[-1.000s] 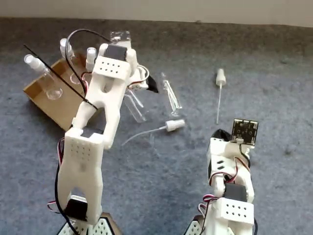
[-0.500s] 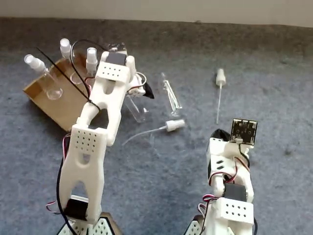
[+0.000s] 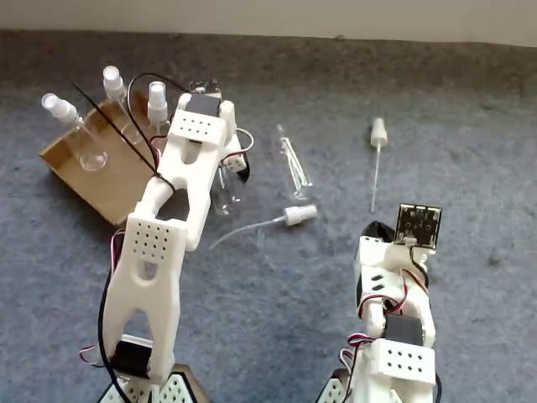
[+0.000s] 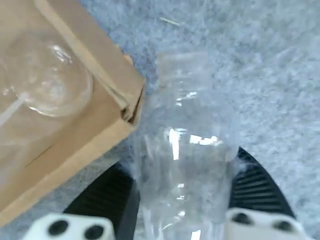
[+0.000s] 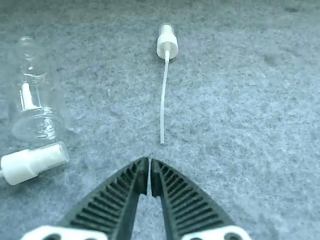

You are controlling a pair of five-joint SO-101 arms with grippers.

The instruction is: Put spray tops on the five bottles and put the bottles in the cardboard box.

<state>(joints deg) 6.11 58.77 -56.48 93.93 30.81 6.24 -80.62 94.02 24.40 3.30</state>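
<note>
My left gripper [image 4: 185, 187] is shut on a clear bottle [image 4: 182, 145] with no top, held just off a corner of the cardboard box [image 4: 75, 125]. From above, that bottle [image 3: 223, 193] rests on the carpet beside the box [image 3: 80, 172], which holds three bottles with spray tops [image 3: 157, 94]. A second clear bottle [image 3: 292, 159] lies on the carpet, with one loose spray top [image 3: 299, 215] near it and another [image 3: 378, 132] farther right. My right gripper [image 5: 149, 172] is shut and holds nothing; it sits low over the carpet, short of the tube of that spray top [image 5: 167, 46].
Grey carpet [image 3: 470, 151] covers the whole work area, with open room on the right and in front. The right arm [image 3: 394, 294] is folded back near the front edge. A black cable [image 3: 109, 117] runs across the box.
The left gripper has turned and come down, and has just closed on the bottle, which is still on the carpet. The right arm has not moved.
</note>
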